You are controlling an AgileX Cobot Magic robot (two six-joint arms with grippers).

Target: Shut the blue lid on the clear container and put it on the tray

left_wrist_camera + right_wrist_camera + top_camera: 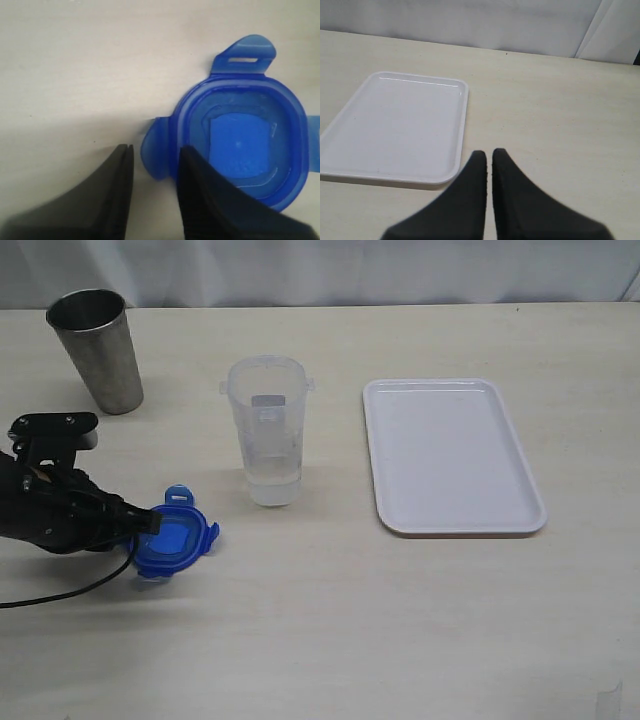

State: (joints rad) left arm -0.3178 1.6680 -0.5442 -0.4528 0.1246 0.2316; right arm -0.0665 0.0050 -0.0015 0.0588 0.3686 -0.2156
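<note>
The blue lid lies flat on the table, left of and nearer than the clear container, which stands upright and uncovered. My left gripper is low at the lid's left edge. In the left wrist view this gripper is open, one side flap of the lid sits between its fingertips, and one finger overlaps the lid's rim. The white tray lies to the right of the container with nothing on it. My right gripper is shut on nothing, above bare table beside the tray.
A grey metal cup stands at the back left, behind the left arm. A black cable trails from the left arm along the table's front left. A white curtain closes off the far edge of the table.
</note>
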